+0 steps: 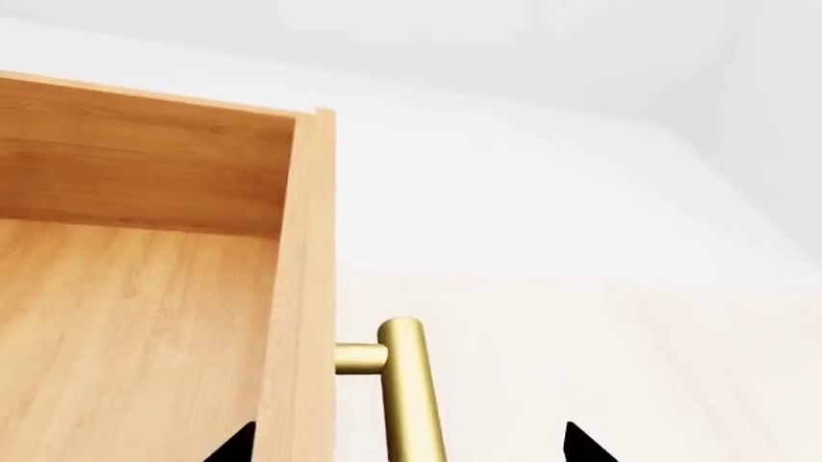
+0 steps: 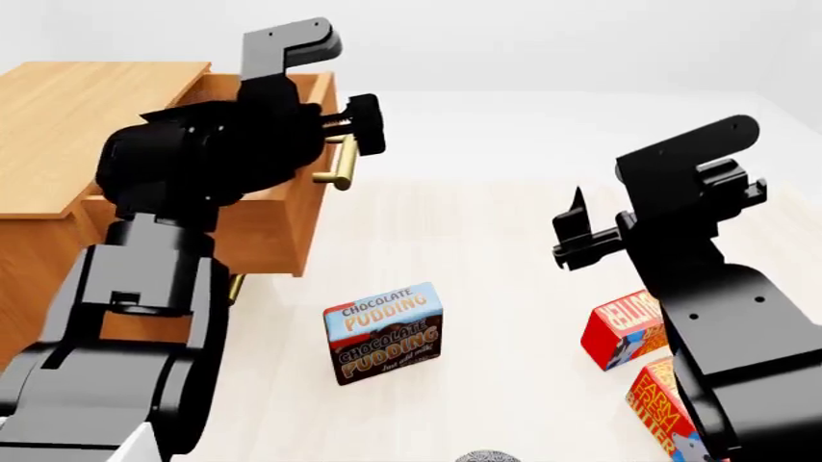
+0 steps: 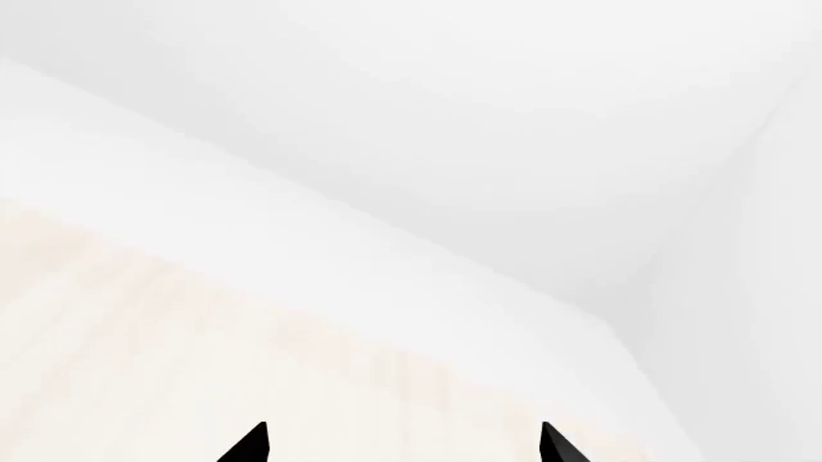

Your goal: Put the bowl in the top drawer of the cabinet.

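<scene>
We log the cabinet at far left of the head view, its top drawer pulled out and seemingly bare inside. The left gripper straddles the drawer front and brass handle, jaws spread wide, clamped on nothing; we judge it is placed there for pulling. The right gripper hangs raised over the pale tabletop, jaws apart and empty. Labels: "CHOCOLATE PUDDING" box; two red boxes, print partly readable. The bowl is only a possible grey sliver at the bottom edge.
</scene>
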